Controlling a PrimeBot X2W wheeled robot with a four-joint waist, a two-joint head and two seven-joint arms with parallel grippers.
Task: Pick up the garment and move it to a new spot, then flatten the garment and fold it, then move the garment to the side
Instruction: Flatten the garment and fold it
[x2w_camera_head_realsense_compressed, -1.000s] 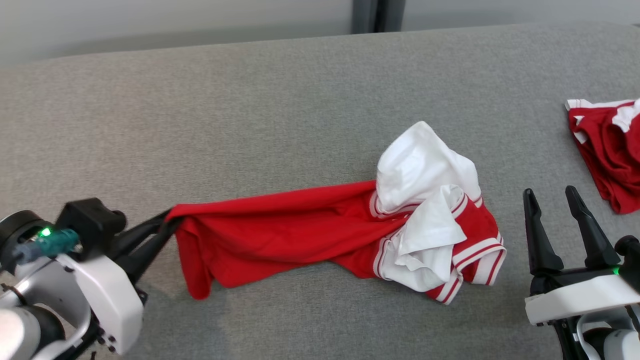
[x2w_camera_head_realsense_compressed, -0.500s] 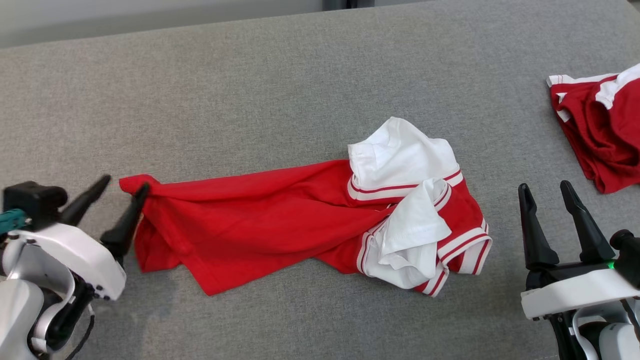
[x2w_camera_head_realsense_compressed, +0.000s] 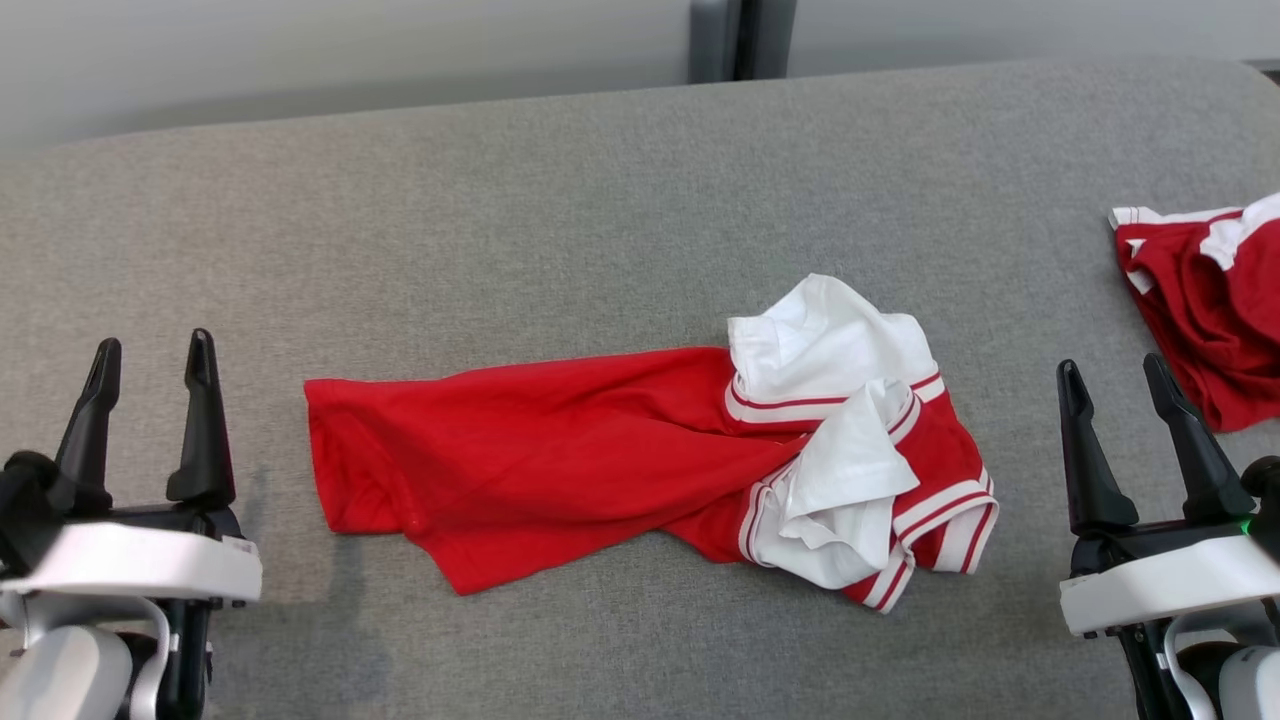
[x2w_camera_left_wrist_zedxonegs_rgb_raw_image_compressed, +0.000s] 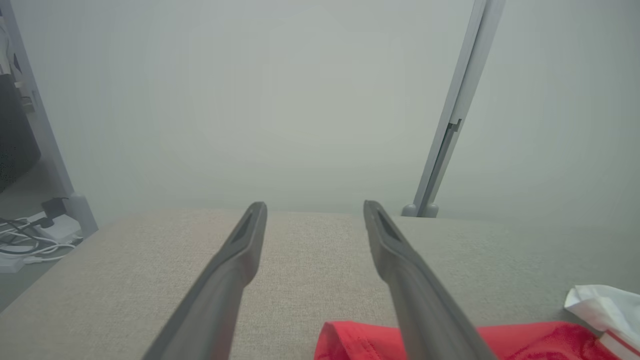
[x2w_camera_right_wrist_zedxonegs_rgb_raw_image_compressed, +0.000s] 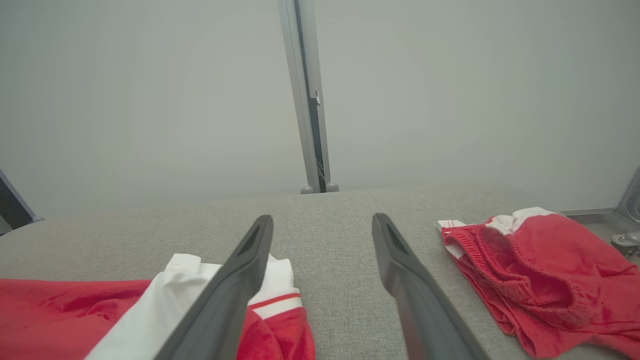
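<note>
Garment, red w/ white sleeves and red-white striped trim, lies crumpled on grey fabric surface, approx centre of head view. It stretches left to right: red body toward robot's left, white sleeves bunched toward robot's right. Not flat: creases run across the red part, one lower corner is doubled over, and the sleeves are piled on each other. Left gripper sits at lower left, fingers spread wide apart w/ nothing between them, near the garment's left edge but not touching it. In left wrist view a red hem shows at the bottom edge, partly behind one finger, w/ bare surface btwn the tips. Right gripper sits at lower right, fingers likewise spread wide and holding nothing. It stands btwn the garment and a second red-white garment, which lies heaped at the far right edge of the surface. In right wrist view a white sleeve sits behind one finger, the 2nd garment off to the other side, bare fabric btwn the fingers. Pale wall behind, w/ grey vertical post at back. Cables lie on the floor at the left edge of left wrist view.
</note>
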